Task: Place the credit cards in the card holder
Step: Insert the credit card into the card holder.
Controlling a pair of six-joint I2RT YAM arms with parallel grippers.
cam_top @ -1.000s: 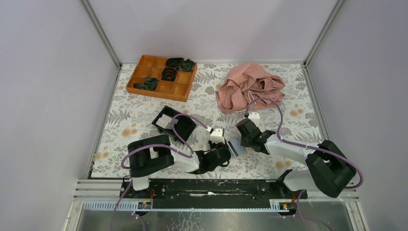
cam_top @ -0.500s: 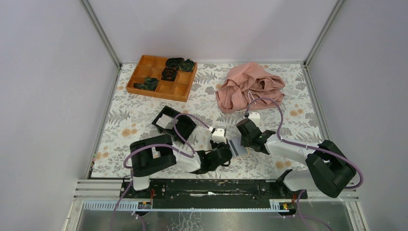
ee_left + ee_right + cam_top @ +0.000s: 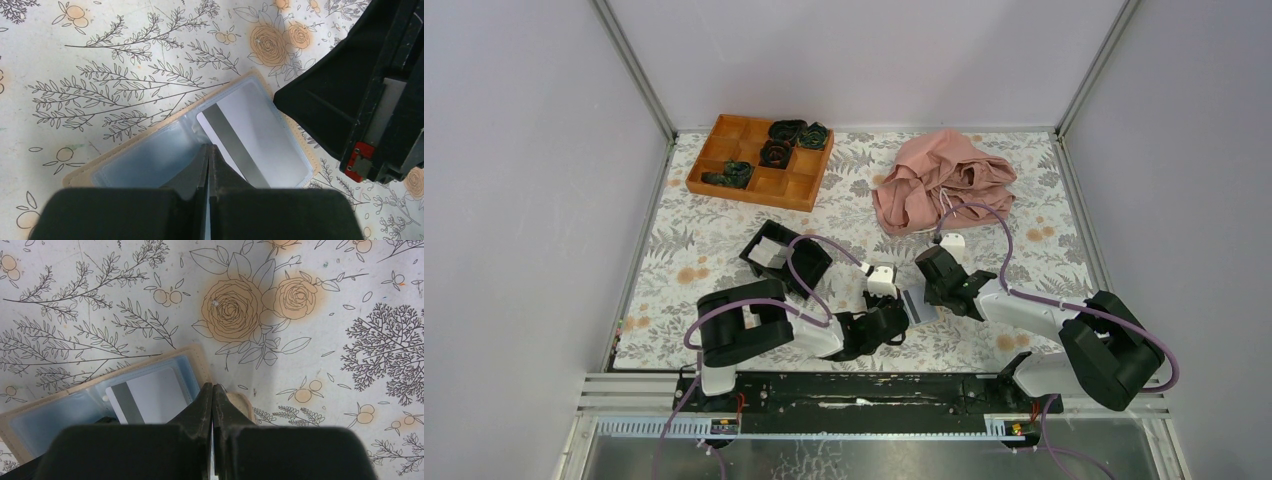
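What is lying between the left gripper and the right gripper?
The open card holder, with a striped card in it. The top view shows it between left gripper and right gripper.

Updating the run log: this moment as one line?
card holder: open | credit card: on it | left gripper: shut, over holder | right gripper: shut, at edge
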